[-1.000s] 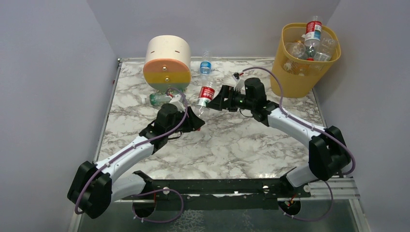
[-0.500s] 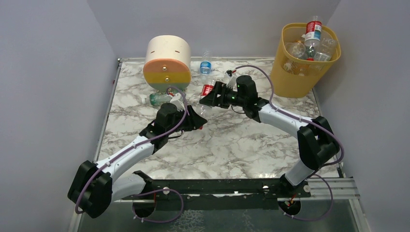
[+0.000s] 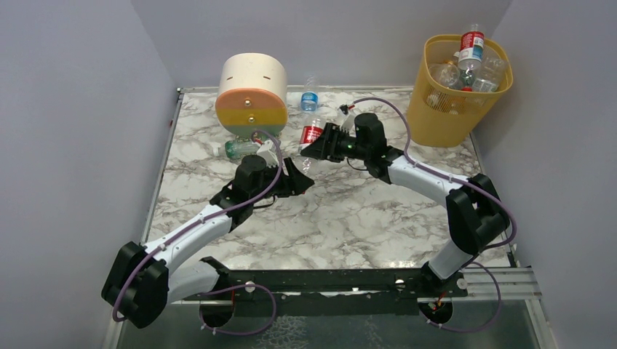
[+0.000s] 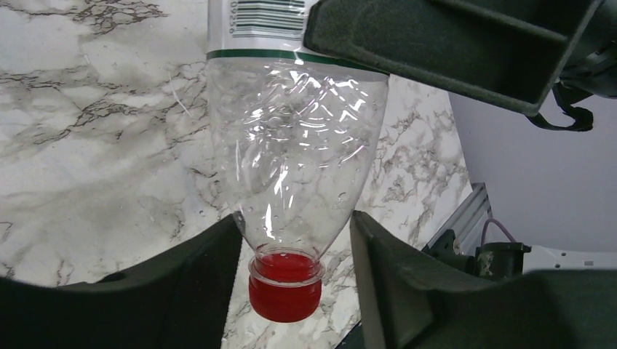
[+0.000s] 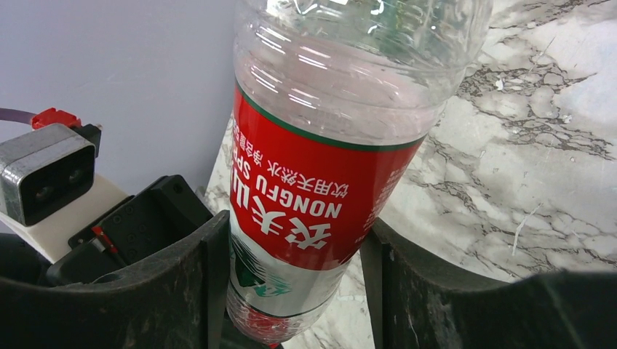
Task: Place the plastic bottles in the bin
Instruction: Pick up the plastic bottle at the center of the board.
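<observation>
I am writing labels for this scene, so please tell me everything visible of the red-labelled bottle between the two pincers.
The red-labelled bottle is clear, thin plastic with droplets inside, a red cap, and a red, green-edged label reading NONGFU, plus a barcode. It slants over the marble table, cap toward the left arm. The right pincer clamps its label; the left pincer flanks its shoulder, contact uncertain.

The clear bottle's (image 4: 291,145) neck sits between the left gripper's (image 4: 295,225) jaws; marble table (image 4: 87,145) behind.
</observation>
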You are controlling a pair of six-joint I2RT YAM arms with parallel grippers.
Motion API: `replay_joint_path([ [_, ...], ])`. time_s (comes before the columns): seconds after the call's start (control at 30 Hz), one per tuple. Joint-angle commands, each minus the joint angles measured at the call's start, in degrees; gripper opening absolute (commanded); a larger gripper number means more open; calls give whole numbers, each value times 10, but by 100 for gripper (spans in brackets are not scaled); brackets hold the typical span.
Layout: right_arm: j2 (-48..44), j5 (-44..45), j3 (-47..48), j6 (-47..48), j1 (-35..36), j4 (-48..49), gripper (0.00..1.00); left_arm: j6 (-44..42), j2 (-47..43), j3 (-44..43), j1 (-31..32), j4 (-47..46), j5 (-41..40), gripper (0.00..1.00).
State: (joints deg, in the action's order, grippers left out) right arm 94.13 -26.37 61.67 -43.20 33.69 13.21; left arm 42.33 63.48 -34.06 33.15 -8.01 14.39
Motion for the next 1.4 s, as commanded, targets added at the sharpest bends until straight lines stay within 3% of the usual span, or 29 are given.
replay_joint_path([
  [0.0,-11,-2,-3,8,6,8,54,-7,-22,-5,4,-10,14,67],
  [0.3,-40,16,-34,24,6,-10,53,-15,-45,-8,4,14,7,98],
  [1.37,-99,71,-31,72,6,-83,51,-28,-123,7,4,89,-32,99],
])
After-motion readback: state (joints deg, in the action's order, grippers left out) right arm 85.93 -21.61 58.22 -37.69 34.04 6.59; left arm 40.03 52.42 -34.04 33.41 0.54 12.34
